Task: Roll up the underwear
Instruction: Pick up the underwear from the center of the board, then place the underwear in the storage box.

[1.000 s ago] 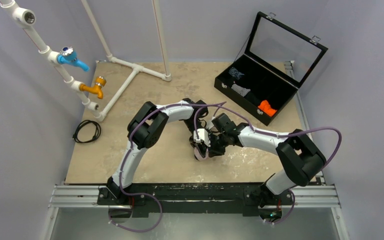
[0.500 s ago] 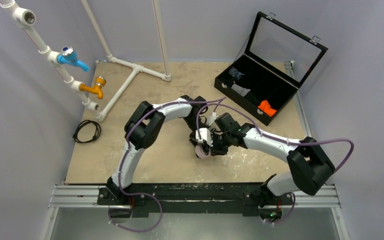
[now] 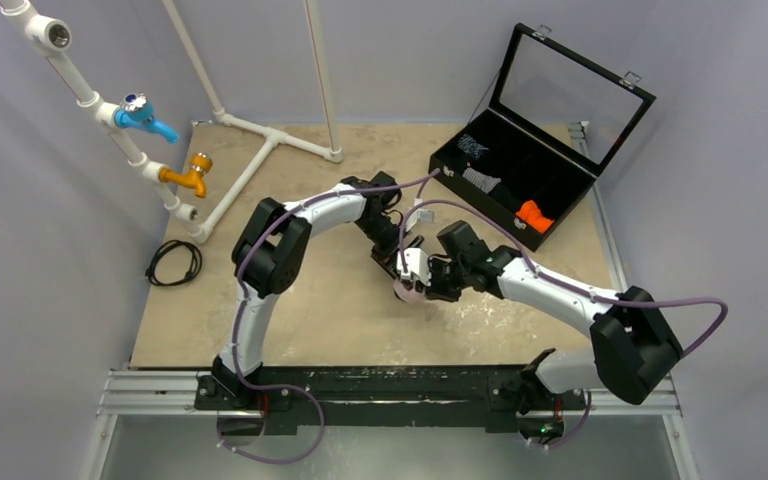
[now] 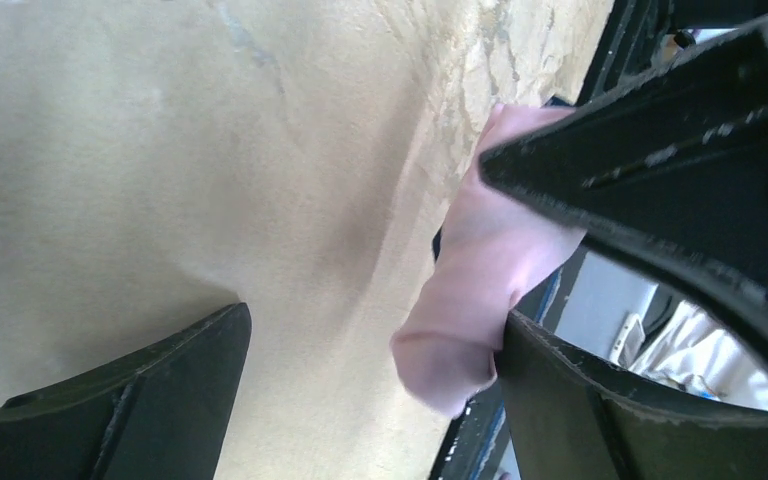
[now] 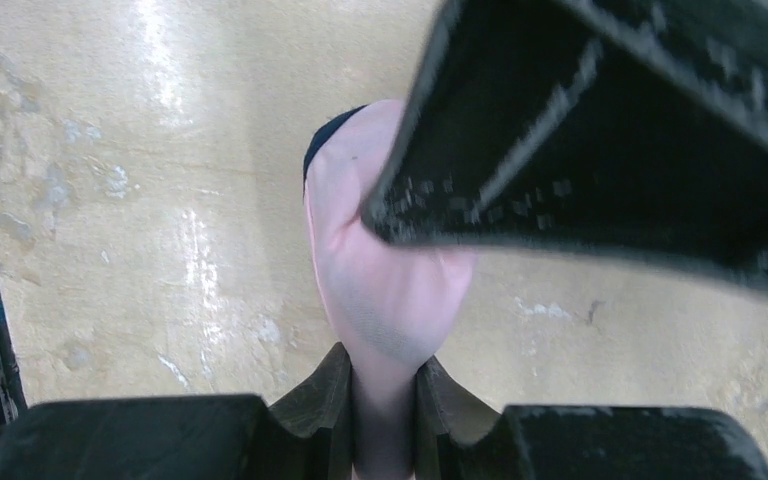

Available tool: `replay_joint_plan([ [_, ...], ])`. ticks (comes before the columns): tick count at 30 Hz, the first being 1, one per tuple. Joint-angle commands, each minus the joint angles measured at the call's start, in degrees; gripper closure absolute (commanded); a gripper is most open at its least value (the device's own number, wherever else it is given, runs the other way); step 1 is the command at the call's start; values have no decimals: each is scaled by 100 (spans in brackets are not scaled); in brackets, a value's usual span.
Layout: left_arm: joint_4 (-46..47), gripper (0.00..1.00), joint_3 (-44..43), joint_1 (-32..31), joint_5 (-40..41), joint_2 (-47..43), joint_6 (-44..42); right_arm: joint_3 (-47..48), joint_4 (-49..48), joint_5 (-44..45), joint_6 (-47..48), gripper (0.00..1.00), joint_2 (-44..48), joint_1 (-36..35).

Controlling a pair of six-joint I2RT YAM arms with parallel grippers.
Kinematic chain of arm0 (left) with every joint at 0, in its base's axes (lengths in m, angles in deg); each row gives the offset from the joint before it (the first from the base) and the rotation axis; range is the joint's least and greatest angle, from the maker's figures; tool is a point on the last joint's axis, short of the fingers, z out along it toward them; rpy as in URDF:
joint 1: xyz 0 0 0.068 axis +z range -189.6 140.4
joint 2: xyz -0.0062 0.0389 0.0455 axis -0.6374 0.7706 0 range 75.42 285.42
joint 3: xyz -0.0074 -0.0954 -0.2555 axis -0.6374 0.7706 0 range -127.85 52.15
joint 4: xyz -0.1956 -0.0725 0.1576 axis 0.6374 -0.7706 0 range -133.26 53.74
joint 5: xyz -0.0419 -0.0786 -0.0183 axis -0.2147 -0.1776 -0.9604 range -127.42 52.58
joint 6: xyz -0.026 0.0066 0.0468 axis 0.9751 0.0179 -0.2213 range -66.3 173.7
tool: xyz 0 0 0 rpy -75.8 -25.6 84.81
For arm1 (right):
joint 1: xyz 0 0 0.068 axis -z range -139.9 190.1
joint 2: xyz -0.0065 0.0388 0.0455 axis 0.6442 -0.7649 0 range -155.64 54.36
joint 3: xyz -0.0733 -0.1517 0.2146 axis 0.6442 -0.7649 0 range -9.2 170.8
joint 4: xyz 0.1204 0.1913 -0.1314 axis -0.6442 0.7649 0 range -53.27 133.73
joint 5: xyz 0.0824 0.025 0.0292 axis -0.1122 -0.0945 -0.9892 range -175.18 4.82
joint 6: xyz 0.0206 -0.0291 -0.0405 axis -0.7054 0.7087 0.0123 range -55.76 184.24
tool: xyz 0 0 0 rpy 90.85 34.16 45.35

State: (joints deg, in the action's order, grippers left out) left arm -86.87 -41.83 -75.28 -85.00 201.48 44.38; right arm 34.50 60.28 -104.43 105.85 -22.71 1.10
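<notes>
Since a second ago, the left gripper point(image 3: 397, 262) has been spread wide and drawn back toward the far side of the beige, mottled tabletop point(image 3: 290, 310). The right arm's elbow has been swung out to the right. In the left wrist view its dark fingers point(image 4: 140, 400) are seen well apart, with table and part of the pink roll between them and nothing pinched.

The small pale pink fabric underwear point(image 5: 380, 270), with navy trim showing at its far end, is rolled into a short tube near the middle of the table. One end of it is pinched between the narrowly set fingers of the right gripper point(image 5: 385, 375). From above, the roll point(image 3: 407, 291) is seen at that gripper's tip, and the left gripper sits just beyond it.

The free end of the roll is judged to be the weak point. It is gripped by nothing, so the outer layer could spring loose. One left finger lies right against the fabric point(image 4: 480, 260), so the cloth could be snagged and the roll pulled open if that arm is moved carelessly. A drag across the table could also loosen it.

No brand, label or writing can be read anywhere. An orange rolled cloth point(image 3: 533, 214) and a grey-striped rolled cloth point(image 3: 480, 180) are seen in the black hinged case point(image 3: 482, 207) at the far right.
</notes>
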Motion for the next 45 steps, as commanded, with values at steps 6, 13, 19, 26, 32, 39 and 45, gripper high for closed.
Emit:
replay_joint_plan([
  [6,166,11,520,737,-91,-1450,-805,448,505,25,-88,100,390,862],
  [13,-41,11,757,1069,-336,-2399,-911,1207,575,327,-227,100,110,1586],
  [19,-246,11,1047,1191,-56,-2855,-955,2730,563,821,-519,100,-771,2241],
  [26,-485,12,1336,1272,230,-3194,-1054,4656,597,1321,-653,100,-2334,2893],
  [32,-520,13,1483,1292,472,-3443,-1046,6046,836,1581,-573,100,-3570,3289],
  [39,-429,14,1577,1292,557,-3467,-947,6912,968,1858,-448,100,-4511,3596],
  [45,-433,14,1514,1292,548,-3375,-888,6869,910,1916,-347,100,-4779,3723],
])
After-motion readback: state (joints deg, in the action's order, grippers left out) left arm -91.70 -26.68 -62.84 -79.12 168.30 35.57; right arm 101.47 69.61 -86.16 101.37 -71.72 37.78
